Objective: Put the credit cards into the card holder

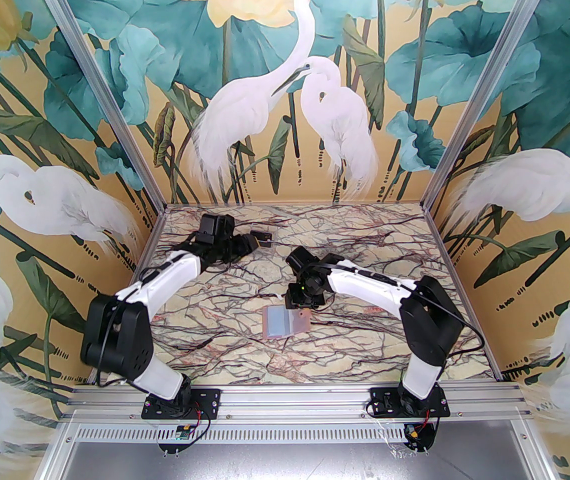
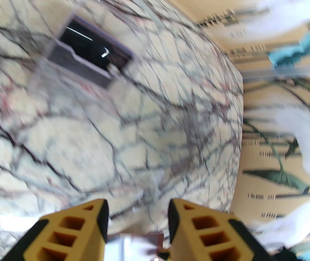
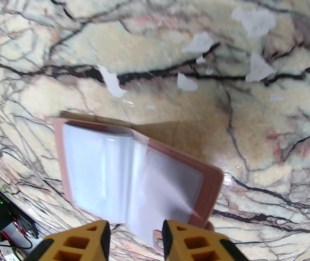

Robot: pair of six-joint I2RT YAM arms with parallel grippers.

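Now the left gripper (image 2: 137,227) and right gripper (image 3: 134,241) gape empty; unheld, the card holder (image 3: 136,173) beneath the right may flop shut.

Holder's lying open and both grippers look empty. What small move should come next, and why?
Probably ease the left gripper forward toward the clear box, jaws apart, to reach a black card. The cards sit inside that box, ahead of the empty gripper. The card holder already lies open on the table under the right gripper, whose jaws stand apart, gripping nothing.
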